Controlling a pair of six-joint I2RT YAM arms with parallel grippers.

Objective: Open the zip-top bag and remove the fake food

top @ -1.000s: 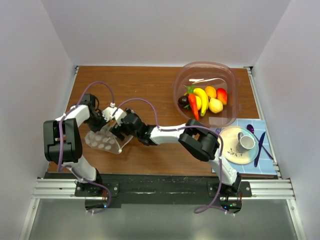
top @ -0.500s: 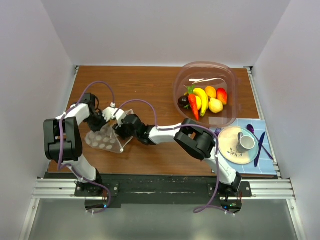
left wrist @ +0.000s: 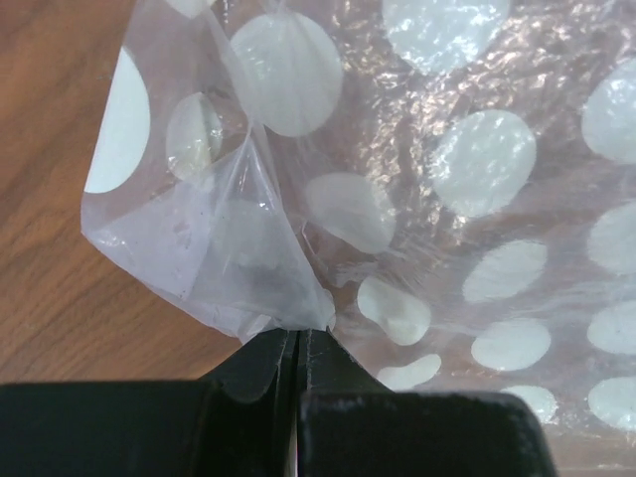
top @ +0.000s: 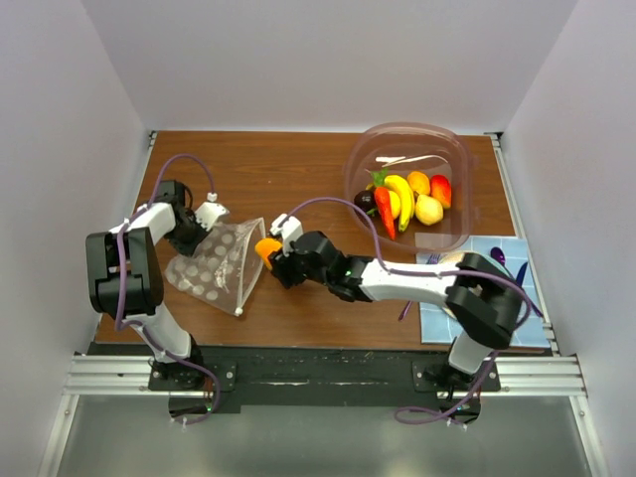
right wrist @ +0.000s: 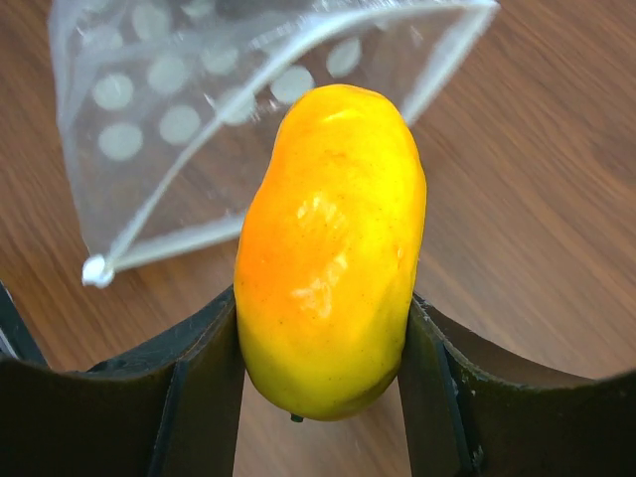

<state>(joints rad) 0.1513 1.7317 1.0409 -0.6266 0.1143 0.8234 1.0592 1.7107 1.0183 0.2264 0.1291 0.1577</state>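
Overhead, 1 bag [top: 214, 266], clear with white dots, lies open on the table [top: 288, 174] just below the left gripper [top: 212, 223], which is pinched on the bag's far corner. 1 orange-yellow toy fruit [top: 265, 247] is clamped in the right gripper [top: 270, 252], just beside the bag's zip edge. Well off to that gripper's right, 1 clear bowl [top: 358, 149] holds about 6 more toy pieces [top: 400, 194]: yellow, orange, red and 1 dark. They overlap, so the count is rough. The right arm's elbow covers most of the blue mat [top: 517, 246], and what lies on it cannot be made out. Bare wood runs beyond both grippers up to the table's far edge.

From the left wrist, the 2 fingertips meet with a fold of the bag's plastic squeezed between them. More than a dozen white dots show on the sheet ahead, several cut off at the frame. Wood shows to the gripper's left.

From the right wrist, the 2 fingers press the fruit's 2 sides, and its lower end hangs between them. Ahead of the fingertips the bag's mouth gapes. 1 small white nub [right wrist: 96, 270] marks the end of the zip, and the bag's far part is cut off. To the gripper's right the wood is bare.
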